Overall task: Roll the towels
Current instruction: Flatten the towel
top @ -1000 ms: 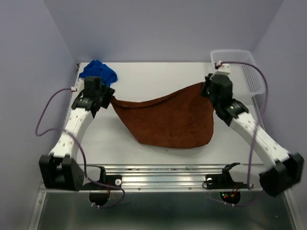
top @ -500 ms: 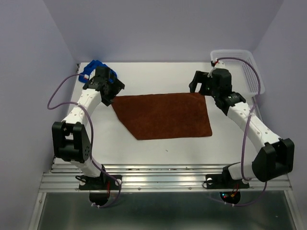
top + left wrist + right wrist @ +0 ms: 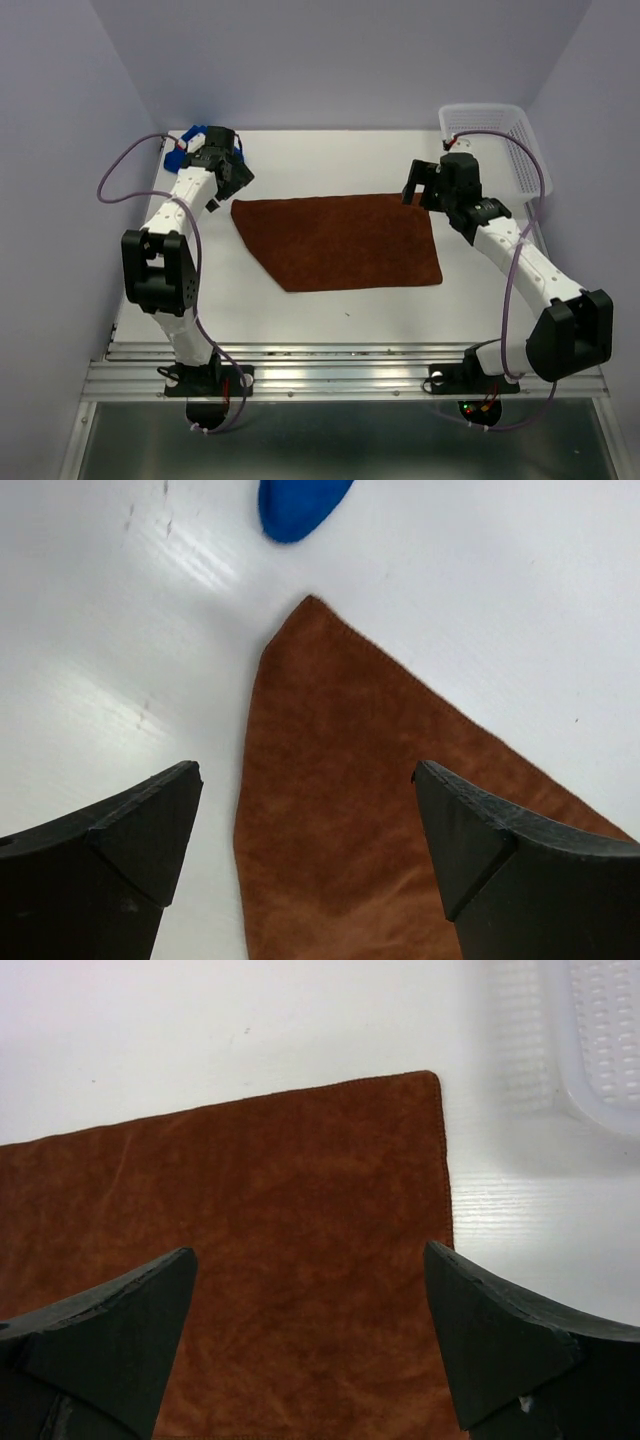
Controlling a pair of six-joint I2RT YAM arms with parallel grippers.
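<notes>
Rust-brown towel [image 3: 340,242]: soft cloth w/ short matt nap, suede-like, faint streaks, stitched hem along the edge. Blue towel [image 3: 300,500]: cloth too, matt, texture too blurred to tell. Table [image 3: 330,160]: smooth white top, semi-gloss, soft reflections & a few scuff marks. Basket [image 3: 525,160]: white plastic mesh, slightly translucent. Left gripper [image 3: 307,770] & right gripper [image 3: 310,1252]: fingers matt black plastic, faintly grainy. Front rail [image 3: 340,365]: ribbed bare metal, satin sheen
</notes>
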